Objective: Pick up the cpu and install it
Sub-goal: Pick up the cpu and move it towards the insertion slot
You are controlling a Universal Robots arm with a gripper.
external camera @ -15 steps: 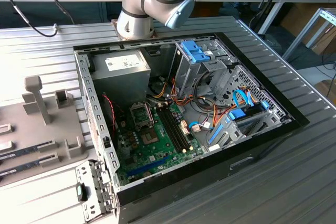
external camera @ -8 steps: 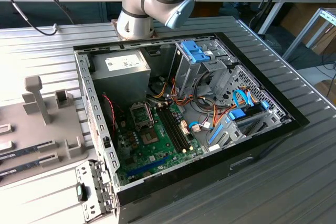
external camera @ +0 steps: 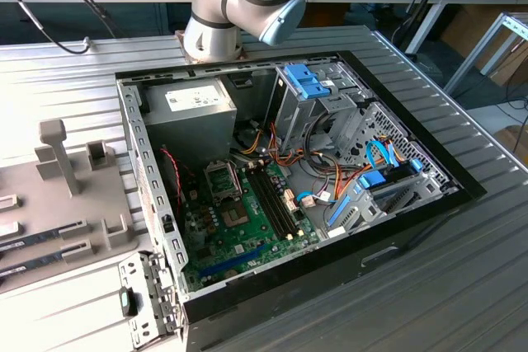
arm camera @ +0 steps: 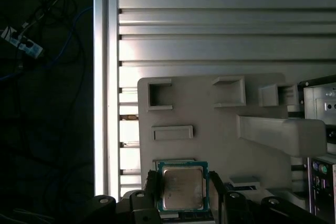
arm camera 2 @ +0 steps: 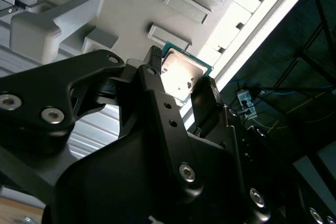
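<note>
Over grey tray [arm camera: 210, 114]: hand [arm camera: 184, 195] grips cpu [arm camera: 182, 186] by opp. edges.

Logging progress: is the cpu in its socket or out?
Out: the end effector grips the cpu at the grey tray.

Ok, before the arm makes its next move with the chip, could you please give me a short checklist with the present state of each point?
1. Black gripper shut on two opposite edges of the silvery square cpu with green rim: ok.
2. Cpu straight between the fingers: ok.
3. Cpu clear of the light grey plastic fixture tray: cannot tell.
4. Grey metal computer case open, board exposed: ok.
5. Socket frame on the green motherboard open and empty: cannot tell.
</note>
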